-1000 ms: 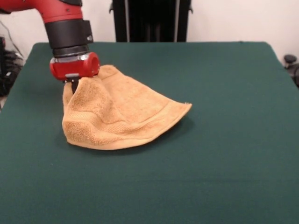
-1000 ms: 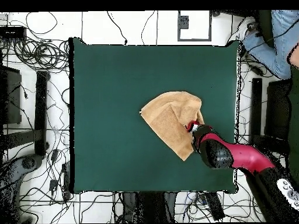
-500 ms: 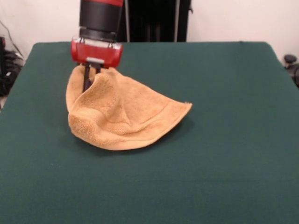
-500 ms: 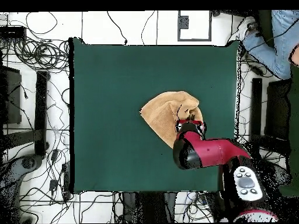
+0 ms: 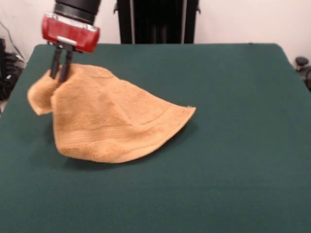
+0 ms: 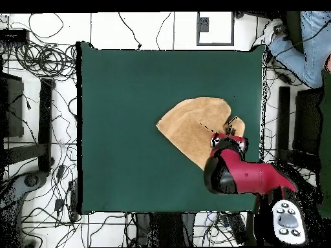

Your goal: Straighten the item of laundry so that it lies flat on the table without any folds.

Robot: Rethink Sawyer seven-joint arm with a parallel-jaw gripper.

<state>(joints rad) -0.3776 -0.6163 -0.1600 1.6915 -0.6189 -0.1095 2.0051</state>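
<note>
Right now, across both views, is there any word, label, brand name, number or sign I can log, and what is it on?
None can be read.
The towel shows no tag or print.
The table is plain green.
The claw, shut on the towel's lifted edge, has a small pale plate on its red housing, too small to read.

Large rectangular table (image 5: 233,160) (image 6: 123,97) covered in dark green felt-like cloth, bare over most of its surface. Only one thing lying on it: tan-orange terry towel (image 5: 112,121) (image 6: 191,126), rumpled, far corner flat on the cloth, opposite end raised off it. Cloth surface smooth, unwrinkled.
</note>
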